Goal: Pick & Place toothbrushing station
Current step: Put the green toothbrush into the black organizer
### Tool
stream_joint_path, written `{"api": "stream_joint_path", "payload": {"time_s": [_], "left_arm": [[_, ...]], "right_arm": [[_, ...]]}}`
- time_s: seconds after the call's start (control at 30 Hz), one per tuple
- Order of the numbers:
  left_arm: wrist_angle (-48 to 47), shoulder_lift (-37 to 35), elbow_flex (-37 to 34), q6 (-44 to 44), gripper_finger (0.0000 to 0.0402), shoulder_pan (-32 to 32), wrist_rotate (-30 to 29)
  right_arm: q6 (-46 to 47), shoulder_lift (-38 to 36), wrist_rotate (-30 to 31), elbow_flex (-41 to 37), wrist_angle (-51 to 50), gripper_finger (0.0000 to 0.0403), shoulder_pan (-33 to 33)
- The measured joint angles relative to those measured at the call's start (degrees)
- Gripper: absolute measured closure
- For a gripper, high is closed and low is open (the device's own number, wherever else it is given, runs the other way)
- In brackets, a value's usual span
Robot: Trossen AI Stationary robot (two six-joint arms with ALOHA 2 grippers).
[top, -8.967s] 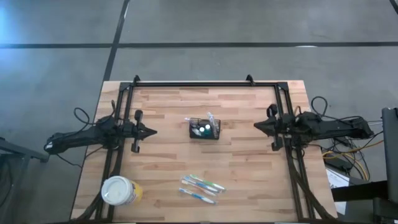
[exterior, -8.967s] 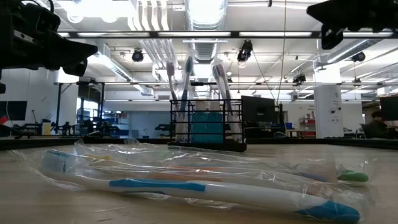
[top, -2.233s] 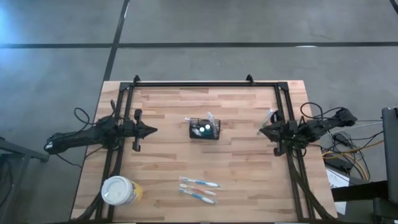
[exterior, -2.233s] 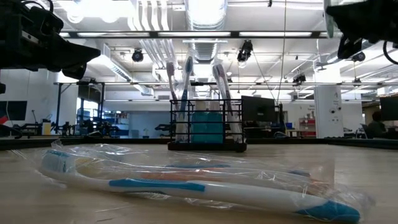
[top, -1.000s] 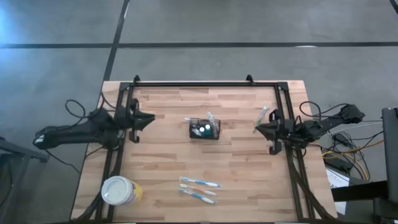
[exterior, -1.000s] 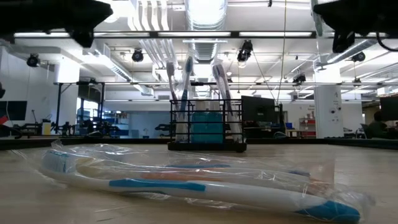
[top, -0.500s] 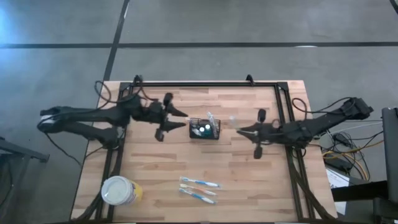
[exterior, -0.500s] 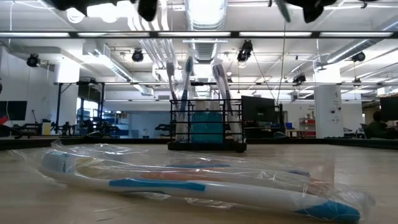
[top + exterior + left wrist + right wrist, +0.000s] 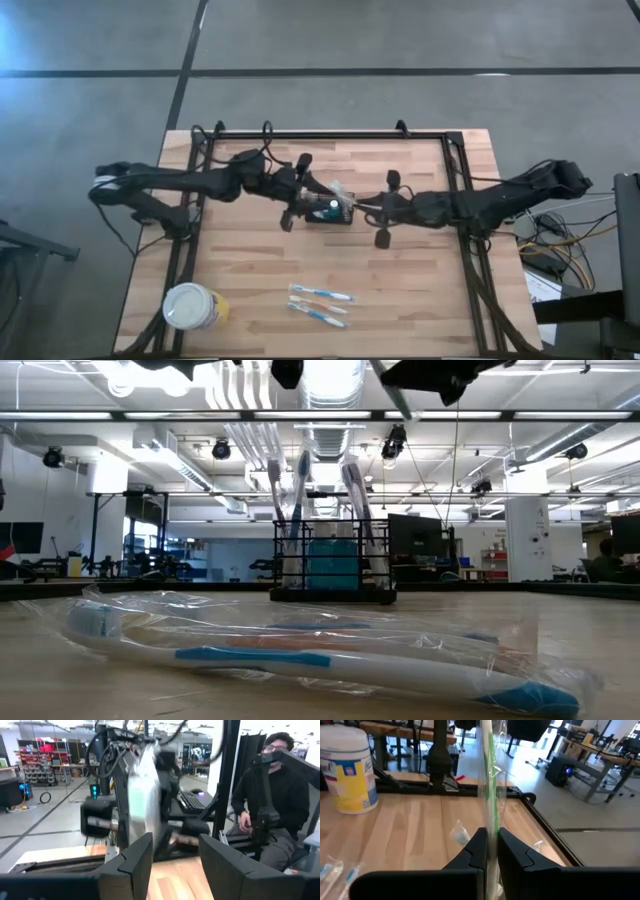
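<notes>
Mid-table, the toothbrushing station [image 9: 329, 210] lies crosswise; right hand [image 9: 490, 851] grips a wrapped toothbrush [image 9: 490, 780]

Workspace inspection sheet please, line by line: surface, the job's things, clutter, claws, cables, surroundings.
Surface: wooden table, black frame along its edges.
Job's things: black mesh toothbrushing station mid-table, upright, with toothbrushes standing in it; wrapped toothbrushes lying near the front edge.
Clutter: white-lidded tub at the front left corner.
Claws: left claw open, at the station's left side; right claw shut on a wrapped green toothbrush, at the station's right side.
Cables: loops beside both arm bases, off the work area.
Surroundings: seated person beyond the table in the left wrist view; lab benches and monitors behind.
</notes>
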Motion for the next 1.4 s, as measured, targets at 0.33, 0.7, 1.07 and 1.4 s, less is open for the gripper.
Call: {"api": "stream_joint_path", "payload": {"time_s": [0.33,0.7,1.07,1.4], "left_arm": [[1.9,2.2,1.3,-1.0,0.0251,0.0,-1.8],[3.2,2.5,1.3,0.5,0.0349,-0.1,-2.1],[3.6,2.6,1.3,3.1,0.0393,-0.1,-2.1],[3.6,2.6,1.3,4.0,0.0394,-0.2,-1.6]], "right_arm": [[-2.2,2.6,-0.6,1.2,3.6,0.0385,-0.6],[-2.3,2.9,-1.3,1.5,3.9,0.0385,-0.9],[-1.6,2.9,-2.0,1.5,4.0,0.0378,-0.9],[0.8,2.9,-1.9,3.0,3.8,0.0289,-1.0]]}}
